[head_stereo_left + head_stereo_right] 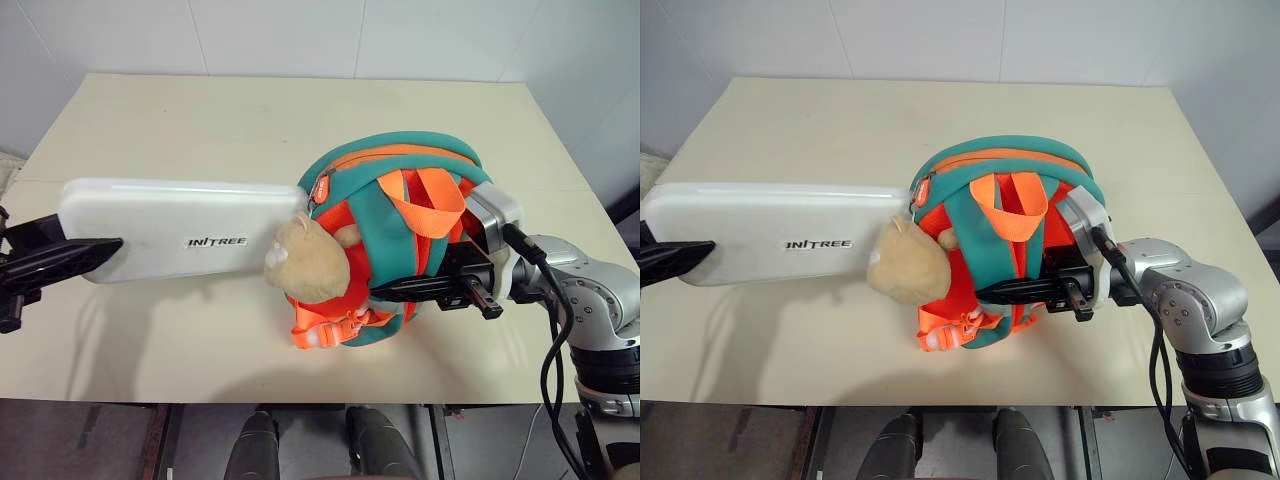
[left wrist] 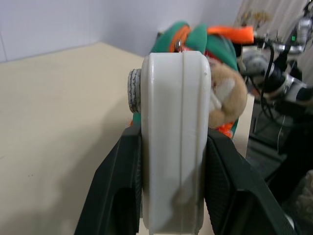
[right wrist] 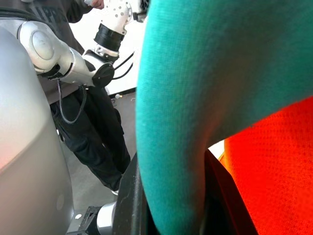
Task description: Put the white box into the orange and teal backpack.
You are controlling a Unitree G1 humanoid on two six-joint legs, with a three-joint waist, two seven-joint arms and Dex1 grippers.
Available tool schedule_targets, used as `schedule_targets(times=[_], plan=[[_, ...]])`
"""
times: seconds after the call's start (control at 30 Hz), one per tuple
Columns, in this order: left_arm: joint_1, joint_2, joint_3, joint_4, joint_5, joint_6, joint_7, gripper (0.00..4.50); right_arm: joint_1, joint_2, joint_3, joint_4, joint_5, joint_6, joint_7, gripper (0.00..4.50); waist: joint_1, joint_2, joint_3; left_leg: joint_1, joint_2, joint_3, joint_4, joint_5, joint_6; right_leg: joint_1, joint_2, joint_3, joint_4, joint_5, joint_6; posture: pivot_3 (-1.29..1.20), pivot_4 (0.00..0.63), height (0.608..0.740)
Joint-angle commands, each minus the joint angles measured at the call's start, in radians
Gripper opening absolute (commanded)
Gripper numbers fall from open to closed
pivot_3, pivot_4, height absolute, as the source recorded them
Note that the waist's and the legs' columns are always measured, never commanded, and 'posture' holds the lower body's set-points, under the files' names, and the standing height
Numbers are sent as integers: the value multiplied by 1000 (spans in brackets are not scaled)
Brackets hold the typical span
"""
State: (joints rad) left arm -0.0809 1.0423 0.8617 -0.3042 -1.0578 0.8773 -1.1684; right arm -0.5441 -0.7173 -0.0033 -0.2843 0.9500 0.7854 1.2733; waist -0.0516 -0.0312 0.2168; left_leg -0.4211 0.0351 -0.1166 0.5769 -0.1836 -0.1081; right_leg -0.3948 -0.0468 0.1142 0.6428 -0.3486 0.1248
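Cream counter (image 1: 200,110) against a white tiled wall, mostly bare at the back. On the left, the left hand (image 1: 60,262) is clamped on the white box (image 1: 180,230), held level, far end poking into the orange and teal backpack (image 1: 395,190). Right hand (image 1: 420,290) is pinched shut on a teal strap (image 3: 195,98), just right of the counter's middle.

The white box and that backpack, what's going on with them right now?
The left gripper holds the white box by one end, level above the table, its far end against the orange and teal backpack beside the tan plush bear. The right gripper is clamped on one of the backpack's teal straps. Whether the box's tip is already inside the backpack can't be seen.
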Motion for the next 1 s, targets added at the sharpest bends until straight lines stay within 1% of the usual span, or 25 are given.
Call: schedule_targets(times=[0.03,0.17,0.2,0.27,0.4,0.43,0.53,0.6,0.67,0.77,0.87,0.93,1.0], plan=[[-37,41,-64,-19,35,-71,-32,1305,-21,10,-9,-12,0,-19,9,58,0,0,0,0,0,0,0,0,0,0,0,0,0,0,0,0,150,740],[-181,56,-228,19,79,-121,15,1305,-17,20,-11,-20,-8,-22,0,58,3,0,0,0,0,0,0,0,0,0,0,0,1,1,1,0,150,740],[-202,55,-256,22,89,-130,11,1305,-14,22,-12,-24,-9,-22,-2,58,2,0,0,0,0,0,1,0,0,0,0,0,1,2,4,0,150,740],[-276,37,-336,27,107,-137,43,1305,-6,24,-18,-37,-4,-17,-9,58,0,0,0,0,0,0,1,0,0,1,0,0,1,7,14,0,150,740],[-425,-25,-506,30,157,-154,101,1305,9,25,-28,-55,7,-12,-17,58,2,0,0,0,0,0,1,0,0,0,1,0,1,9,17,0,150,740],[-475,-53,-558,32,168,-129,141,1305,12,28,-29,-59,10,-11,-21,58,2,0,0,0,0,0,0,0,0,1,1,0,1,9,17,0,150,740],[-567,-133,-654,40,186,-95,209,1305,21,35,-30,-70,15,-11,-31,58,2,0,0,-1,0,-1,1,0,0,1,1,0,1,9,18,0,150,740],[-607,-210,-722,48,208,-94,237,1304,26,43,-30,-80,23,-9,-43,58,0,0,0,0,0,-1,1,0,0,1,1,0,1,10,18,0,150,740],[-626,-251,-760,56,232,-93,250,1303,28,48,-29,-85,26,-9,-50,58,-4,0,0,0,0,-1,1,0,0,1,1,0,2,10,18,0,150,740],[-654,-320,-849,78,291,-98,270,1303,31,58,-27,-92,27,-11,-64,58,-4,0,0,0,0,-1,1,0,0,0,1,0,4,10,18,0,150,740],[-672,-353,-913,107,347,-90,275,1302,34,61,-30,-98,30,-12,-75,58,-2,0,0,-1,0,-1,3,0,0,0,1,0,4,10,19,0,150,740],[-686,-368,-934,120,366,-85,270,1302,35,64,-32,-101,30,-12,-81,58,-1,0,0,0,0,-1,3,0,0,1,1,0,4,10,19,0,150,740],[-708,-363,-955,125,373,-41,259,1302,35,67,-34,-103,31,-13,-90,58,-1,0,0,0,0,-1,4,0,0,1,1,0,4,10,19,0,150,740]])
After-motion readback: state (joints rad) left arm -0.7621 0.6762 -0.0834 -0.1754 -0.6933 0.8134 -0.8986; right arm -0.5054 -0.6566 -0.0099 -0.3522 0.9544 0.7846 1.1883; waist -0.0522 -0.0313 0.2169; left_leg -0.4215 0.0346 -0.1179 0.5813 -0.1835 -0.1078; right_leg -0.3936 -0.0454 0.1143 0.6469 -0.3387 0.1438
